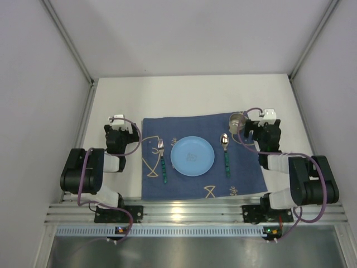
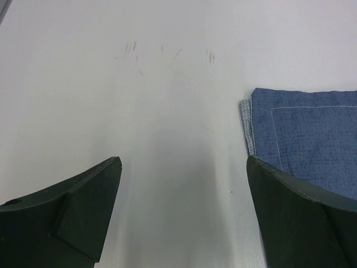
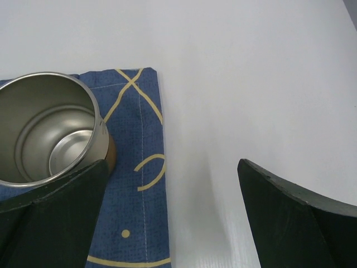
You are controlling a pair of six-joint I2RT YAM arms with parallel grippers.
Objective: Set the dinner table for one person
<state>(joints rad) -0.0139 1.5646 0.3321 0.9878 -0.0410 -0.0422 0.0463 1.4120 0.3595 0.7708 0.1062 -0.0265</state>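
On the white dinner table [image 1: 184,95] lies a dark blue fish-patterned cloth [image 1: 195,184]. A light blue plate [image 1: 192,156] sits at its middle, a fork [image 1: 162,158] to the left and a spoon [image 1: 225,152] to the right, both with green-blue handles. A steel cup [image 1: 237,121] [image 3: 47,128] stands upright on the cloth's far right corner. My left gripper [image 1: 129,133] [image 2: 184,162] is open over bare table beside the cloth's far left corner [image 2: 304,134]. My right gripper [image 1: 251,132] [image 3: 173,164] is open over the cloth's right edge [image 3: 136,184], the cup just outside its left finger.
Grey walls enclose the table on three sides. A ribbed aluminium rail [image 1: 189,211] runs along the near edge, carrying both arm bases. Small white fittings sit on top of my left and right grippers.
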